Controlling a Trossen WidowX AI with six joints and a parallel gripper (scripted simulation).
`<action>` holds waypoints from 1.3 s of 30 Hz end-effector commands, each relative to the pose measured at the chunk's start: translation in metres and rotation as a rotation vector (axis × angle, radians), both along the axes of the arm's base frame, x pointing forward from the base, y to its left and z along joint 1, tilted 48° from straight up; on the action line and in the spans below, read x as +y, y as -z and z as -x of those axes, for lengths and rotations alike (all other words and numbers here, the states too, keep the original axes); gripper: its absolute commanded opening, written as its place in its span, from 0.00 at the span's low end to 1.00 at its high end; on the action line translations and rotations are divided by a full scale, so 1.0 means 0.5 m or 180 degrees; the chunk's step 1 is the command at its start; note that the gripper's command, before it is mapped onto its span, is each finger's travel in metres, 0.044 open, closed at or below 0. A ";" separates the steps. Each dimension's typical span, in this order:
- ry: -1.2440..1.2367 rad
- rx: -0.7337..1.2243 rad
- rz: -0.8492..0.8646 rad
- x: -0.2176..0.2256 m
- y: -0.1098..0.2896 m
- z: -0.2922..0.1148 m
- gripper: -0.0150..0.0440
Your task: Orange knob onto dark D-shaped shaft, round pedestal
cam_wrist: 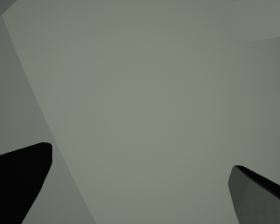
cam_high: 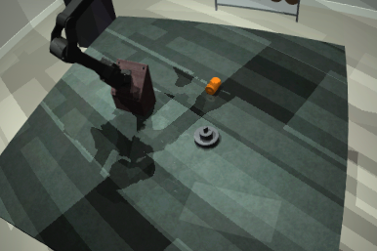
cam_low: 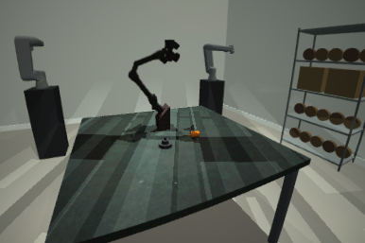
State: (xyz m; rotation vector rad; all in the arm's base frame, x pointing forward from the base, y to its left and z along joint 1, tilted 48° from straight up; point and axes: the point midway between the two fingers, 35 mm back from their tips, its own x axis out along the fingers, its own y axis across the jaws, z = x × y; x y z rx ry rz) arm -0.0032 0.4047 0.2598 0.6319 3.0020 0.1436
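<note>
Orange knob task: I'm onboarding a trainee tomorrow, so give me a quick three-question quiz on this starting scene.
1. True or false: the orange knob already sits on the shaft.
2. How does the knob rest? A) upright B) on its side C) in the gripper
3. Fill in: the gripper fingers stand ____ with nothing between them.

Key: 1 false, it lies on the table, apart from the round pedestal. 2 B. 3 open.
</note>
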 end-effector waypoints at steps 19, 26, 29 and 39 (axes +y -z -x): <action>-0.0060 -0.3730 -0.0040 -0.064 0.541 -0.413 1.00; -0.1569 -0.4376 0.0133 -0.232 0.687 -0.515 1.00; -0.2382 -0.4375 0.0139 -0.318 0.734 -0.546 1.00; -0.5091 -0.2933 -0.0451 -0.613 0.815 -0.599 1.00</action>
